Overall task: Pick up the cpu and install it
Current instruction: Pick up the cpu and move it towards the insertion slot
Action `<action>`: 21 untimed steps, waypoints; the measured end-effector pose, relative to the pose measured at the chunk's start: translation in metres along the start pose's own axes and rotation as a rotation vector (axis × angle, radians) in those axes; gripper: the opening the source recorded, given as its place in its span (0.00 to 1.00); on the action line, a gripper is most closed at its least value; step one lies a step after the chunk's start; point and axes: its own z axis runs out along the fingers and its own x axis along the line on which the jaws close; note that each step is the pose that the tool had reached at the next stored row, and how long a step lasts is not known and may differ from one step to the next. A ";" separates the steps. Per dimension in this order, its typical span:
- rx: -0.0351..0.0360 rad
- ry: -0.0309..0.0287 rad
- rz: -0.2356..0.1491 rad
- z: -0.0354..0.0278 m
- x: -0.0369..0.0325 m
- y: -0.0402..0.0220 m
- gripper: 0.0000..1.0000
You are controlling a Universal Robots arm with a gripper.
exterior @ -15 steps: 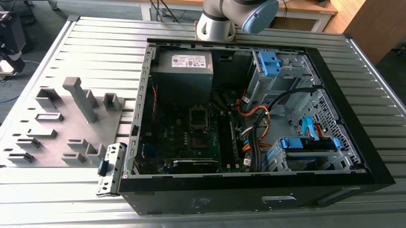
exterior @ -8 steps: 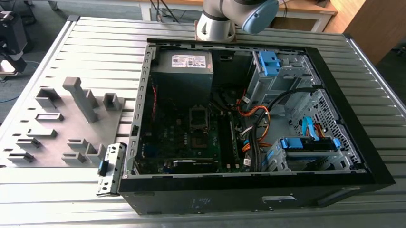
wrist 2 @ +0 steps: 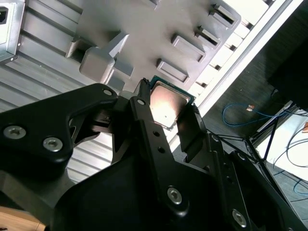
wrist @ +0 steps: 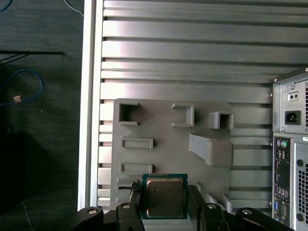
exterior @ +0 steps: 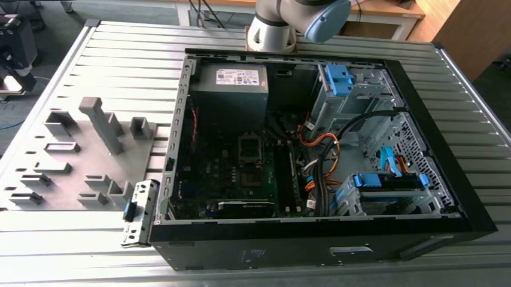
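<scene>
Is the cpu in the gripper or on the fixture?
In the gripper: both wrist views show the cpu clamped between its fingers, above the fixture.

From where I stand, the ribbed aluminium surface (exterior: 119,60) sits over a dark grey carpeted floor (wrist: 43,144), with a thin blue cable (wrist: 38,79) lying looped on the carpet near its edge. In the exterior view, a light wooden desk (exterior: 383,7) with a white frame stands beyond it, and a brown wooden cabinet (exterior: 471,30) stands at the exterior view's right.
</scene>
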 end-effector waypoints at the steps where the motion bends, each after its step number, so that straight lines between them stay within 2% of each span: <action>1: 0.0000 0.0000 0.000 0.0000 -0.0012 0.0000 0.47; 6: 0.0000 -0.0001 0.000 0.0002 -0.0081 0.0000 0.47; 10: 0.0000 0.0001 0.000 0.0003 -0.0164 -0.0001 0.47; 21: -0.0001 0.0000 0.000 0.0011 -0.0537 -0.0003 0.47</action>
